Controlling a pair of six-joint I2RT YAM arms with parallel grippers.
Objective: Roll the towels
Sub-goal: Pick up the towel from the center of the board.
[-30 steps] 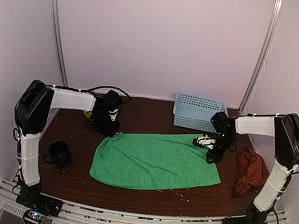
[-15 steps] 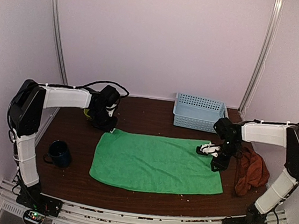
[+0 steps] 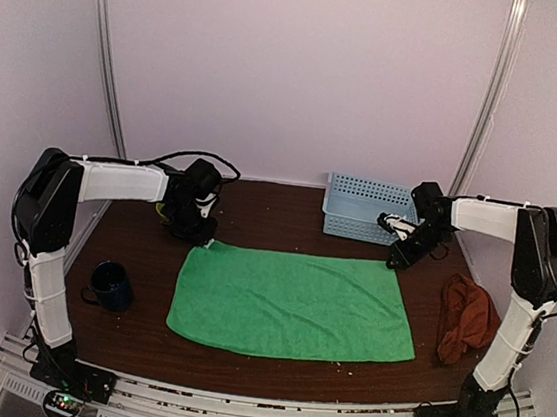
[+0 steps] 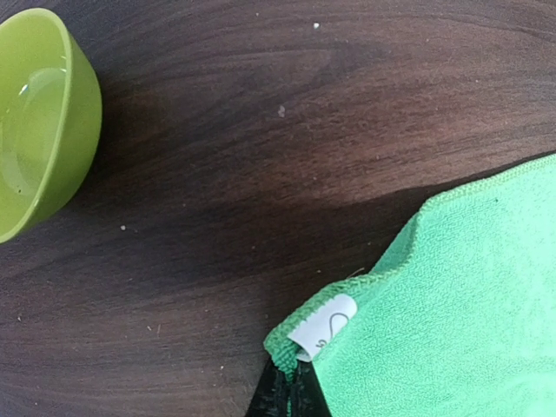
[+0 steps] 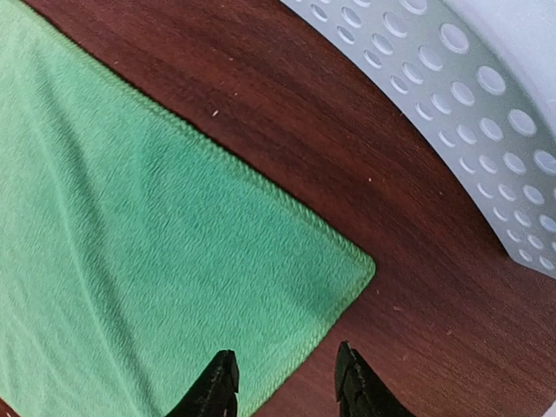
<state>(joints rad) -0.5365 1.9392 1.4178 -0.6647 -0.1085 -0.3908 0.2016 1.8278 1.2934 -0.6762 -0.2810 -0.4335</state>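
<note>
The green towel (image 3: 293, 304) lies spread flat in the middle of the table. My left gripper (image 3: 198, 232) is at its far left corner; in the left wrist view (image 4: 291, 387) the jaws are shut on that corner of the green towel (image 4: 469, 313), beside its white label. My right gripper (image 3: 396, 260) is open and empty just above the far right corner; in the right wrist view (image 5: 287, 387) its fingers straddle the towel's edge (image 5: 156, 252) without touching. The rust-red towel (image 3: 467, 318) lies crumpled at the right edge.
A light-blue basket (image 3: 367, 208) stands at the back right, also close in the right wrist view (image 5: 469, 95). A green bowl (image 4: 39, 117) sits behind my left gripper. A dark blue mug (image 3: 109, 285) stands at the front left.
The green towel has been pulled flat and straight. My right gripper left its right side and moved back toward the basket. My left gripper stayed shut on the left corner.
</note>
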